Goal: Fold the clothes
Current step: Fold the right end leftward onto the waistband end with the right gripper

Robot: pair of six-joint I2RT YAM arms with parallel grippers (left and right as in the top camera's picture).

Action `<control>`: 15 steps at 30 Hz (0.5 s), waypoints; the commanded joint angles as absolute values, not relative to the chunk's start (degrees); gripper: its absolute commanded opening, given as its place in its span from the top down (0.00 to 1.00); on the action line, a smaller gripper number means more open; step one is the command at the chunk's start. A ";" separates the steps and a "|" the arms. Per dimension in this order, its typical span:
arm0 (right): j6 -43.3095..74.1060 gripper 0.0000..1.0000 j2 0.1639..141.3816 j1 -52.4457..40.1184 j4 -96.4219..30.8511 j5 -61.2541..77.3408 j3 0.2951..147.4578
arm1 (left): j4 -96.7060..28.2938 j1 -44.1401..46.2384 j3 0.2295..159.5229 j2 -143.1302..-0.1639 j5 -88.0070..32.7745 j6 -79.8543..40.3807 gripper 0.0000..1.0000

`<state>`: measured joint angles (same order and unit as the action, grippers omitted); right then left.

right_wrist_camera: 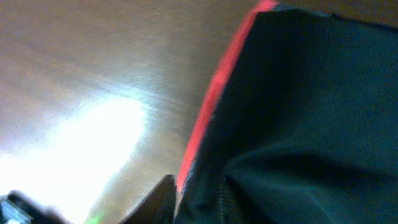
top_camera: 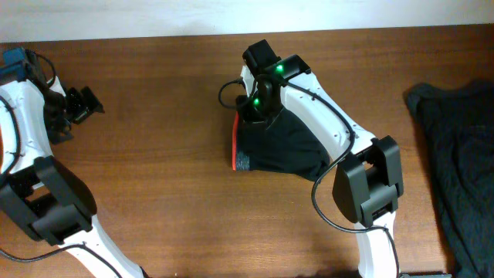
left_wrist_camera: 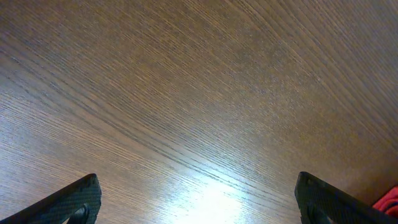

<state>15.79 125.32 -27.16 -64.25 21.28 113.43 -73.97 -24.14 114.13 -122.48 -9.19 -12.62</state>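
Jaws, left gripper: spread wide, holding nothing, over bare table, well left of the trousers.
Jaws, right gripper: holding up the trousers' far-left corner by the red edge.
Trousers: compact bundle.
Dark heap: well right of the trousers.

wooden table | dark rumpled garment heap at table's right edge, partly cut off
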 commanded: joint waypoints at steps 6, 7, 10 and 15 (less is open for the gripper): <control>2.96 0.50 123.00 -21.85 -68.82 39.00 115.11 | -74.02 -24.29 115.00 -120.99 -9.02 -12.10 0.01; 2.96 0.50 122.74 -20.64 -69.93 39.00 115.11 | -74.02 -24.29 115.00 -120.99 -9.02 -12.10 0.01; 2.98 0.54 122.54 -16.88 -72.95 39.07 115.11 | -74.04 -24.29 115.00 -120.99 -9.02 -12.10 0.01; 2.98 0.82 122.54 -14.04 -75.75 39.03 115.02 | -74.02 -24.29 115.00 -120.99 -9.02 -12.10 0.01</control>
<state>3.77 125.29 -14.22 -75.13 37.17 113.69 -73.97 -24.14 114.13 -122.48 -9.21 -12.62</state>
